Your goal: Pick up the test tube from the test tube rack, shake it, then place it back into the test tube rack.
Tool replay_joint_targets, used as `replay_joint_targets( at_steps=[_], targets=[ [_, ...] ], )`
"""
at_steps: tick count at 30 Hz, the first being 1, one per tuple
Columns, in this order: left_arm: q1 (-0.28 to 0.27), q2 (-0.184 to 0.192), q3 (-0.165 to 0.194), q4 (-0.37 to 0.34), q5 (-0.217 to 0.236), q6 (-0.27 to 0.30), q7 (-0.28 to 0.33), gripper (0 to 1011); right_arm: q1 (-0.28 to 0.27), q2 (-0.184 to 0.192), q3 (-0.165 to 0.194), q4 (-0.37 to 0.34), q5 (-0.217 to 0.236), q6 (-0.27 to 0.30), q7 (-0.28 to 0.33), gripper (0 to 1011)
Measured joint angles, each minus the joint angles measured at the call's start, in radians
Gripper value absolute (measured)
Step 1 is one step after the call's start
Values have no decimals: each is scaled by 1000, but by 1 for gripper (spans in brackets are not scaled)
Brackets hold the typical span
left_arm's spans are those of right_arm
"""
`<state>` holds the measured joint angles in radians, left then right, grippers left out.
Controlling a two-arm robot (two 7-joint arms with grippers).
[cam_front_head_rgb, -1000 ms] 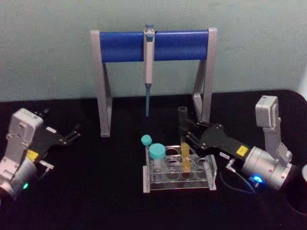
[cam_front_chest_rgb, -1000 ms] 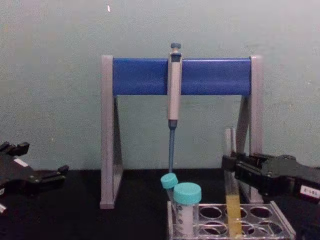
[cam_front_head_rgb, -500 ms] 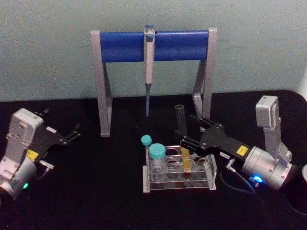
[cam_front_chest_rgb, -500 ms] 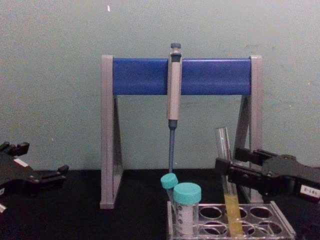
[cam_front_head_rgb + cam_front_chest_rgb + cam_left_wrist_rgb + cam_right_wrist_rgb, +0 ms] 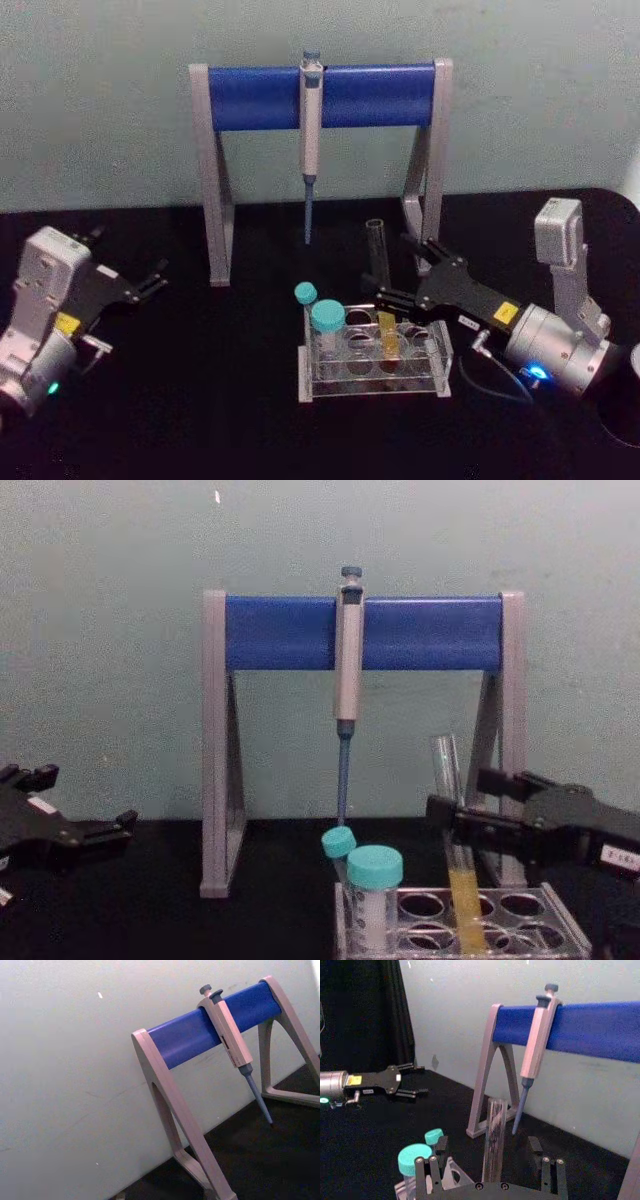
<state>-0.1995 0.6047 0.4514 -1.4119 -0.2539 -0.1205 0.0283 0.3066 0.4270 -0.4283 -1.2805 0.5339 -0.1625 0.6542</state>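
Table [image 5: 200, 420] black, wall [image 5: 100, 100] pale green; right gripper [image 5: 400, 275] jaws spread around test tube [image 5: 380, 285]; left gripper [image 5: 150, 280] jaws parted.

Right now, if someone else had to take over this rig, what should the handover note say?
Right gripper: fingers open on either side of the test tube, not clamped.
Left gripper: open, parked at the table's left side.
Test tube: standing in the rack, leaning a little, yellow liquid in its lower part. Two teal-capped tubes sit at the rack's left end.
Done: tube is in the rack; whether it has been shaken cannot be told from this moment.
Left: check that, then draw the right arm clear.
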Motion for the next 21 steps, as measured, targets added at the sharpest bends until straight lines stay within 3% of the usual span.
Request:
replay_joint_targets(
  at_steps=[9, 12, 14, 15, 18, 21],
  targets=[
    [0, 0, 0, 0, 0, 0, 0, 1001, -53, 20, 41, -109, -22, -29, -70, 1000],
    [0, 0, 0, 0, 0, 0, 0, 1001, -88, 23, 74, -166, -48, -39, -140, 1000],
    [0, 0, 0, 0, 0, 0, 0, 1001, -119, 21, 104, -211, -80, -38, -220, 1000],
    [0, 0, 0, 0, 0, 0, 0, 1001, -119, 21, 104, -211, -80, -38, -220, 1000],
    [0, 0, 0, 0, 0, 0, 0, 1001, -164, 11, 146, -271, -151, 0, -366, 1000],
    [0, 0, 0, 0, 0, 0, 0, 1001, -189, -4, 170, -296, -202, 57, -471, 1000]
  ],
)
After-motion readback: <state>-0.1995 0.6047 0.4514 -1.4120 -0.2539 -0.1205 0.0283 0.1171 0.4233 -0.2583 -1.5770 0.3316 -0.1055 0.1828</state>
